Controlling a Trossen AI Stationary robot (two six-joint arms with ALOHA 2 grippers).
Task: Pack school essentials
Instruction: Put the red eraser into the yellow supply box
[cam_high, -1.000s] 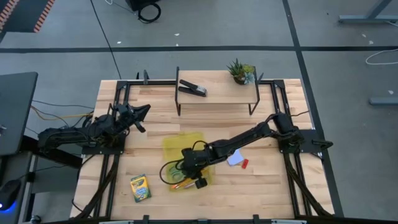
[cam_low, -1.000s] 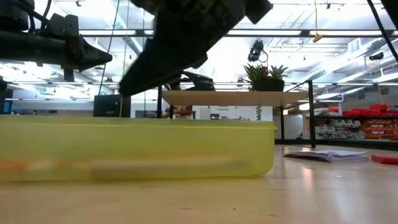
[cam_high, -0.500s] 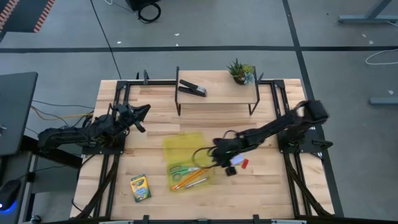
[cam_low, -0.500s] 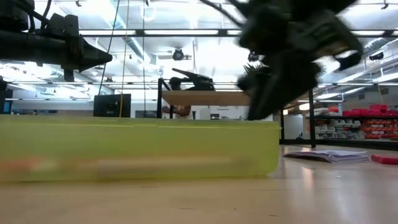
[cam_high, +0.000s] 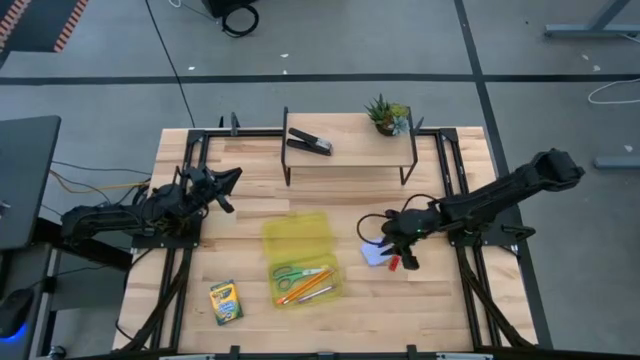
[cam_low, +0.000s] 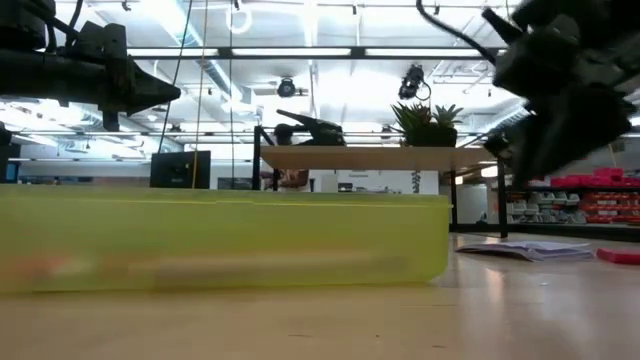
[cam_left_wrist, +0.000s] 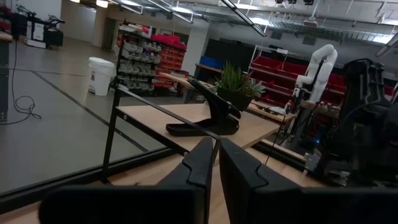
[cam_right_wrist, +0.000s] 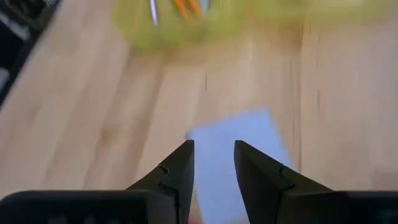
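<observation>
My wooden table (cam_high: 250, 205) has a yellow bin (cam_high: 301, 258), a crayon box (cam_high: 225, 301), a pale-blue pad (cam_high: 376, 256) and a tiny red block (cam_high: 394, 264) sitting right on it. Raised shelf (cam_high: 350, 148) at the back carries the stapler (cam_high: 310, 141) and plant (cam_high: 386, 114).

My low view gives only a blur for the right gripper (cam_low: 560, 90), so I cannot read its fingers there. The yellow tray (cam_low: 220, 240) wall reduces its contents to orange smears. In my right wrist view the note pad (cam_right_wrist: 239, 155) is soft-edged, partly behind the fingers (cam_right_wrist: 177, 177), and the pencils (cam_right_wrist: 186, 7) are cut off.
</observation>
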